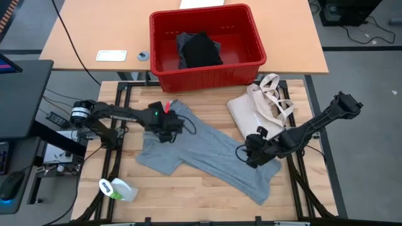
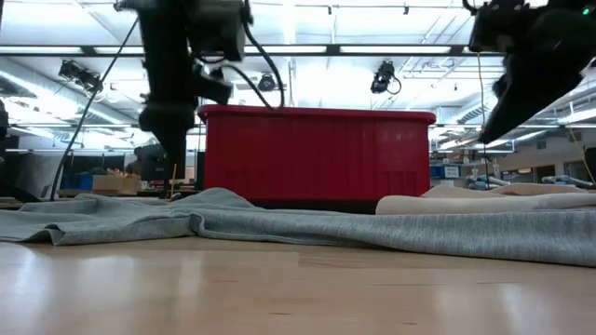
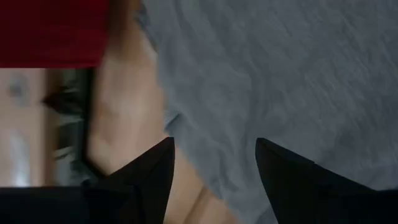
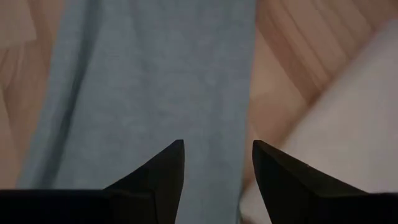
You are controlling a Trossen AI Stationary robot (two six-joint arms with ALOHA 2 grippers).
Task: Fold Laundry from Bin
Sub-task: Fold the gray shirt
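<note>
Early days: grey T-shirt (image 1: 201, 150) is out of the red bin (image 1: 207, 72) & spread unfolded on the near table, dark laundry (image 1: 200, 50) left inside, w/ left gripper (image 1: 168, 129) & right gripper (image 1: 253, 152) both hovering spread-fingered over it, gripping nothing.

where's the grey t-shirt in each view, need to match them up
High view: grey T-shirt spread diagonally mid-table, between both claws.
Low view: a low grey band across the table, before the red bin.
Left wrist view: fills the middle and right.
Right wrist view: a broad strip ahead of the fingers.
Shared landmark: the red bin, in the high, low and left wrist views.
</note>
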